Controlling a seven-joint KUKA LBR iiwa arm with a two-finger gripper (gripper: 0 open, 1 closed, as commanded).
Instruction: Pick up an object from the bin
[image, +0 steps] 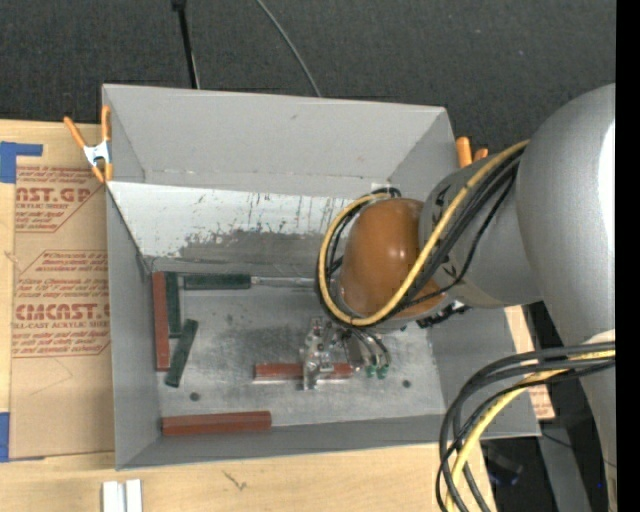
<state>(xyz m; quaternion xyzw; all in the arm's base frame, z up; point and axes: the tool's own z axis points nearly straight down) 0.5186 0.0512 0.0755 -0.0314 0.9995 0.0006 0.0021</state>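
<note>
Red-brown, a short flat bar is seen directly under the pincer; whether the pincer is apart or together cannot be told. The bar should be straddled across its narrow width before closure.

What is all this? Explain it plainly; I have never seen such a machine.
One camera looks down into a grey metal bin. The big silver shape on the right is a robot arm; the orange cover and cables belong to it. Its job is to pick one thing out. Its tip is down at a short red-brown stick mid-floor; whether it holds that stick cannot be told. Another red-brown stick lies by the left wall, a longer one by the front wall. Dark green sticks lie at the left and the back.
</note>
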